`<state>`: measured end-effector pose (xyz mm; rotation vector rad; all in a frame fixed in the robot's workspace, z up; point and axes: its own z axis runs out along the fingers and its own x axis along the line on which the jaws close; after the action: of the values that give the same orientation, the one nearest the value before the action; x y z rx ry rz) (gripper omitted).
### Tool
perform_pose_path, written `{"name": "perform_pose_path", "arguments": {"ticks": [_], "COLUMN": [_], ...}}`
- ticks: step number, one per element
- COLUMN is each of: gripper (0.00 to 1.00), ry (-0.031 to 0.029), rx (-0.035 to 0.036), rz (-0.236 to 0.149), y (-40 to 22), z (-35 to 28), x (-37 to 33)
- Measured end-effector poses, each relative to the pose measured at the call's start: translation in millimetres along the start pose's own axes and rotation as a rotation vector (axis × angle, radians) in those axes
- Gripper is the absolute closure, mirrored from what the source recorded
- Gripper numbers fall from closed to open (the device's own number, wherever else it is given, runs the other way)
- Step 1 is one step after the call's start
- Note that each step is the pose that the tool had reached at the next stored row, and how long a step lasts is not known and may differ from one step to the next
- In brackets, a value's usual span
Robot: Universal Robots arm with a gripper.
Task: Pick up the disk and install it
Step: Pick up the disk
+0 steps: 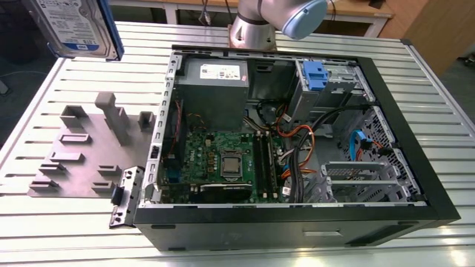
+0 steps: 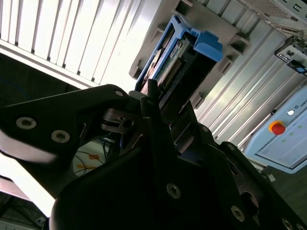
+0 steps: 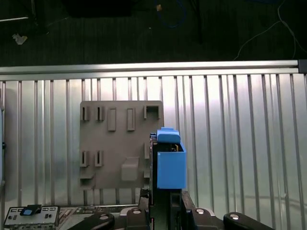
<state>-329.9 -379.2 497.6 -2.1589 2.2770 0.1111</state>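
The end effector (image 3: 165, 195) clenches the disk (image 1: 78, 28), raised over the ribbed metal counter (image 1: 74, 222) (a grey slotted plate (image 3: 115, 143) lies there); dark floor (image 3: 144, 28) beyond.

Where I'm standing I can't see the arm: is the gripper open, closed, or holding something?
Gripper: jaws closed on the disk.

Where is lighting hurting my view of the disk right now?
Exterior view: even light, but the disk is cut off by the frame's top corner. Second wrist view: the gripper is a dark silhouette, the table slats glare white, and the disk's face sits in shadow. First wrist view: evenly lit, disk edge-on, no glare on it.
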Motion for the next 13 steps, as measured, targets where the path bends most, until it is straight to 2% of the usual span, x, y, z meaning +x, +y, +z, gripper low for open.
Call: {"name": "perform_pose_path", "arguments": {"ticks": [13], "gripper": [0.65], "ry": [-0.0001], "rx": [0.0001], "rz": [0.0], "y": [-19.7], "z": [-0.9], "x": [-1.1]}}
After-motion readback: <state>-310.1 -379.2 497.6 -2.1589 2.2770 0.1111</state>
